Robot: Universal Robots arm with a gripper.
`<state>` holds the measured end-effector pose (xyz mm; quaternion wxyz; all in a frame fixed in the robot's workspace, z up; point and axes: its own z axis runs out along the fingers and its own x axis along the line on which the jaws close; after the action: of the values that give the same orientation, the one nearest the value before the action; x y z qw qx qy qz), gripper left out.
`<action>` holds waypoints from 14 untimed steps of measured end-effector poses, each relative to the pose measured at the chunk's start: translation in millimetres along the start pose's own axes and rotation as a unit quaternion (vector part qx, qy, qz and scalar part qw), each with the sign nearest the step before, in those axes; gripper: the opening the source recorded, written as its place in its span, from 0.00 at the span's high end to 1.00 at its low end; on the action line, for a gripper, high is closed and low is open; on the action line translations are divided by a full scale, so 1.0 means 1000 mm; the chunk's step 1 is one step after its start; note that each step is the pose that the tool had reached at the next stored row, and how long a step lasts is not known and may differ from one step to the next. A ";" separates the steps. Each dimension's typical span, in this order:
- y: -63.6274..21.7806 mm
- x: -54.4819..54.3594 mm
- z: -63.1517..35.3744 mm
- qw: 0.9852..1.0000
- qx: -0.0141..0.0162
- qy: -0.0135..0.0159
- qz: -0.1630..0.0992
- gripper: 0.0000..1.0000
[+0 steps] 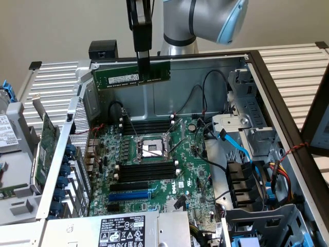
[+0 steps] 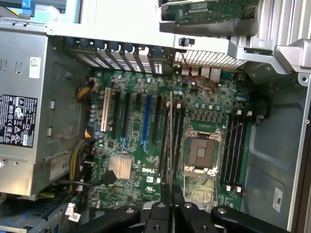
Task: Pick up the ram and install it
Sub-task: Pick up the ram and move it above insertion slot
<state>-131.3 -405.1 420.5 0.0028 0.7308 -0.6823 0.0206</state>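
above the open case, hand pinches ram.

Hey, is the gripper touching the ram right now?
Touching. The exterior view shows the gripper with jaws shut on the ram, which hangs clear of the motherboard.

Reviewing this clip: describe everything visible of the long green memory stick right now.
The ram, a long, thin green circuit-board stick with a white label and black chips, hangs level and on edge in the air above the open grey computer case, clear of the green motherboard. The black gripper is shut on its top edge, right of its middle in the exterior view. The wrist view shows it edge-on. Nothing else touches it.
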 end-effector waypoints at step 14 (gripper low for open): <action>-0.0015 -0.019 0.0106 1.000 0.005 -0.001 0.014 0.87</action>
<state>-130.8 -386.8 409.3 -0.0016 0.7211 -0.6924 0.0236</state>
